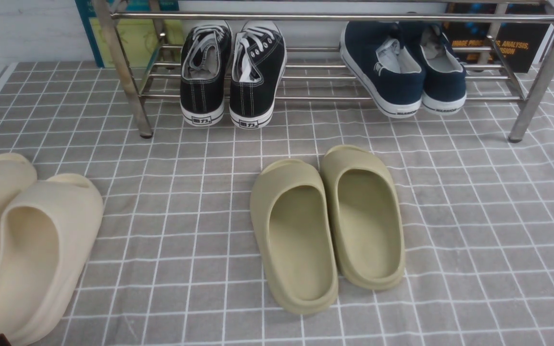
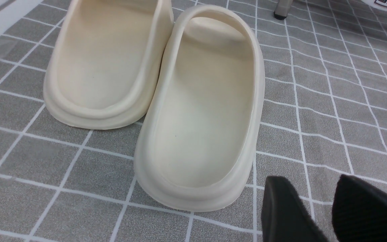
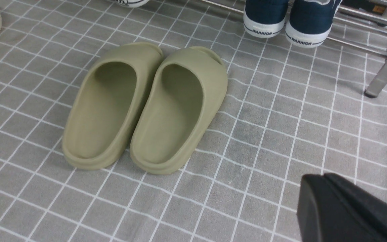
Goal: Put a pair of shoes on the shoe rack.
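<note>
The pair of navy slip-on shoes (image 1: 402, 72) with white soles rests on the low bars of the silver shoe rack (image 1: 334, 18), at its right end, heels toward me. Their heels also show in the right wrist view (image 3: 286, 20). My left gripper (image 2: 314, 188) is open and empty, low over the cloth beside the heel of a cream slide (image 2: 200, 114). My right gripper (image 3: 321, 179) is shut and empty over bare cloth, to the right of the olive slides (image 3: 146, 107). Neither gripper touches the navy shoes.
Black lace-up sneakers (image 1: 231, 72) sit on the rack's left part. Olive slides (image 1: 327, 226) lie mid-floor, cream slides (image 1: 22, 240) at the near left. The rack's legs (image 1: 536, 86) stand on the grey checked cloth (image 1: 488, 216). Books lean behind the rack.
</note>
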